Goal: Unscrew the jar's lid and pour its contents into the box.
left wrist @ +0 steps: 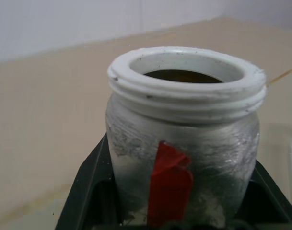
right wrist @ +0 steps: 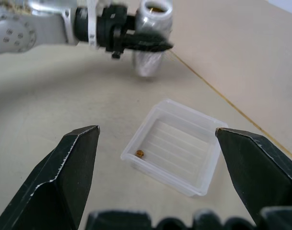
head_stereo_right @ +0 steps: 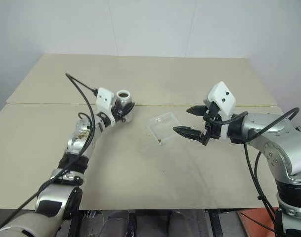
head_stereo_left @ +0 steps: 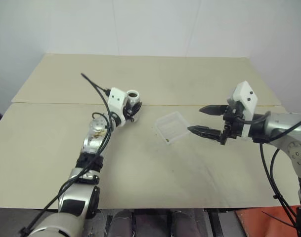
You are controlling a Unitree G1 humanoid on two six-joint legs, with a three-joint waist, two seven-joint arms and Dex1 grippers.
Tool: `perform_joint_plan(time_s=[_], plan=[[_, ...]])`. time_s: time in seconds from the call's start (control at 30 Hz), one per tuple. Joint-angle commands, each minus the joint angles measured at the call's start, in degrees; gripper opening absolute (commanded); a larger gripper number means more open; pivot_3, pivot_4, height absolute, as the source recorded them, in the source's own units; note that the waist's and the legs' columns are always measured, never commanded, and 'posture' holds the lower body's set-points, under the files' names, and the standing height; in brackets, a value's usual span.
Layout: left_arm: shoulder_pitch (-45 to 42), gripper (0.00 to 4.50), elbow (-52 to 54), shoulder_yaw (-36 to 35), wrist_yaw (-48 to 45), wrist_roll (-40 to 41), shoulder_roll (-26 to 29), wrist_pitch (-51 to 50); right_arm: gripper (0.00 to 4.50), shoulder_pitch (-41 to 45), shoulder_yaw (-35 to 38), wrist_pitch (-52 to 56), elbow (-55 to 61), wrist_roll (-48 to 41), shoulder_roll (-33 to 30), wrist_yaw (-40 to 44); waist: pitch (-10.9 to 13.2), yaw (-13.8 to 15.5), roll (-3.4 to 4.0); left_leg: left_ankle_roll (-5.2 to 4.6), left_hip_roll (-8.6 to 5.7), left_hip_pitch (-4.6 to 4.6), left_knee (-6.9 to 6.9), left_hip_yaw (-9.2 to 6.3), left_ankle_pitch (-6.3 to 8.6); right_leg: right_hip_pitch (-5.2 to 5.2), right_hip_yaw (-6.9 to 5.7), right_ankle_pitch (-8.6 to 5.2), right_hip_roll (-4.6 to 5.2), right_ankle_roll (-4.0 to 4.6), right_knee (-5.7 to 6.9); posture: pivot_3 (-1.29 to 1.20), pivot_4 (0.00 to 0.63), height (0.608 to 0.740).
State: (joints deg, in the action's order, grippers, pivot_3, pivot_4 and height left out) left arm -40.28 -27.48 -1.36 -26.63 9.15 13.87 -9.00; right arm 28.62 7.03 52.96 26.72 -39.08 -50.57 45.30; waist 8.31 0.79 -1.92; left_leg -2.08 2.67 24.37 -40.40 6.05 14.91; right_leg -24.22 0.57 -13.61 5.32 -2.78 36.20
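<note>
Left claw (head_stereo_left: 132, 110), clenched on the jar (head_stereo_left: 133, 98), upright and lidless; the box (head_stereo_left: 172, 127) on the desk (head_stereo_left: 155, 74) lies to its right, nearer the released, empty right claw (head_stereo_left: 205, 121).

Silver-grey jar (left wrist: 184, 143) with white rim, red stripe; clear box (right wrist: 177, 146); beige table (head_stereo_left: 140, 173).
</note>
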Motion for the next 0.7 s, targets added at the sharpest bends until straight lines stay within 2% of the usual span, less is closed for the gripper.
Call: perform_joint_plan(time_s=[0.03, 0.33, 0.6, 0.7], plan=[[1.58, 1.96, 5.98, -0.89, 1.39, 1.07, -0.98, -1.11, 4.48, 0.27, 0.7, -0.49, 1.8, -0.46, 0.0, -0.49, 0.0, 0.07, 0.0, 0.0, 0.0, 0.01, 0.0, -0.02, 0.0, 0.01, -0.01, 0.0, 0.0, 0.0, -0.01, 0.0, 0.15, 0.74], [5.95, 1.96, 7.98, 0.14, 2.88, -0.34, -2.6, -0.29, 4.48, 0.63, 0.56, 0.54, 2.48, -1.35, 0.51, -1.65, -0.01, 0.05, 0.02, -0.06, -0.04, -0.07, 0.03, -0.38, 0.03, 0.07, 0.01, 0.0, 0.02, 0.0, -0.02, 0.0, 0.15, 0.74], [7.93, 4.47, 12.85, 0.39, 2.42, 0.85, -2.7, -2.88, 4.5, 0.58, 0.42, 0.07, 2.85, -1.33, 0.73, -2.23, -0.01, 0.01, 0.02, -0.08, -0.06, -0.05, 0.05, -0.45, 0.05, 0.05, 0.0, 0.0, 0.02, 0.0, -0.03, 0.0, 0.15, 0.74], [8.75, 4.47, 14.68, 0.29, 2.72, 0.92, -2.88, -4.38, 4.5, 0.8, 0.25, -0.07, 2.86, -1.21, 0.96, -2.42, -0.01, 0.03, 0.02, -0.08, -0.06, -0.06, 0.05, -0.46, 0.05, 0.07, 0.0, 0.0, 0.02, 0.0, -0.02, 0.0, 0.15, 0.74]])
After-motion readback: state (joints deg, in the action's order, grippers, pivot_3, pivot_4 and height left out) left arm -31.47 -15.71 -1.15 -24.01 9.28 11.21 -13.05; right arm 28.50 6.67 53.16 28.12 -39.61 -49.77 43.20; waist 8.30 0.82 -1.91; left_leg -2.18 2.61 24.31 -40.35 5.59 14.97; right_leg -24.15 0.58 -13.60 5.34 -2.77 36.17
